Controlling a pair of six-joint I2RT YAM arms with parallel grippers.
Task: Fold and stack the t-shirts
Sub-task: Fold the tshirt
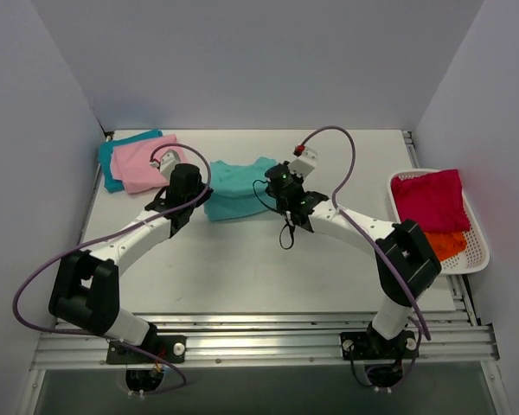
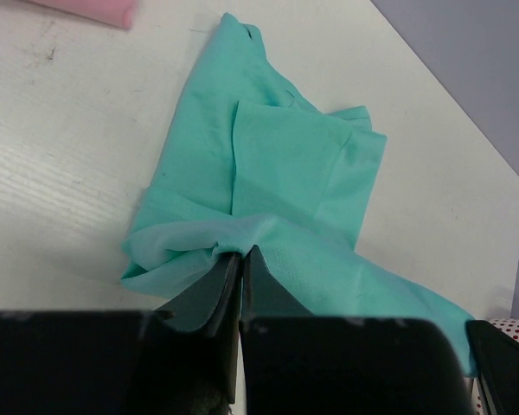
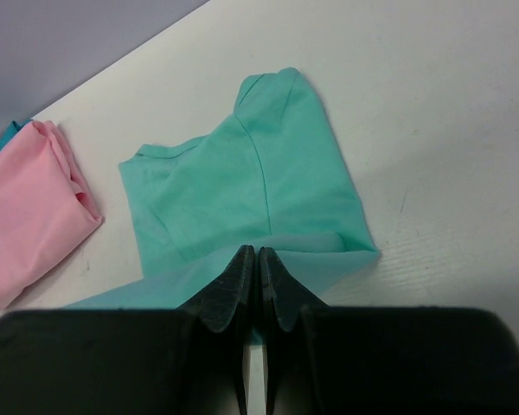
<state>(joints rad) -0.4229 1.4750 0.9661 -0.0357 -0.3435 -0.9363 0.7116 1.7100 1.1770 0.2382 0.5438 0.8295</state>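
Observation:
A mint green t-shirt [image 1: 238, 188] lies partly folded at the table's middle back. My left gripper [image 1: 205, 197] is shut on its left edge; in the left wrist view the fingertips [image 2: 240, 252] pinch a gathered bunch of the mint cloth [image 2: 285, 173]. My right gripper [image 1: 273, 192] is shut on the shirt's right edge, its tips [image 3: 257, 252] closed over a fold of the mint cloth [image 3: 233, 181]. A folded pale pink t-shirt [image 1: 143, 164] rests on a teal blue one [image 1: 112, 157] at the back left. A crimson t-shirt [image 1: 431, 199] and an orange one [image 1: 448, 244] lie in a basket.
The white plastic basket [image 1: 480, 251] stands at the table's right edge. Grey walls close in the left, back and right sides. A metal rail runs along the near edge by the arm bases. The pink shirt [image 3: 26, 207] lies just left of the mint one.

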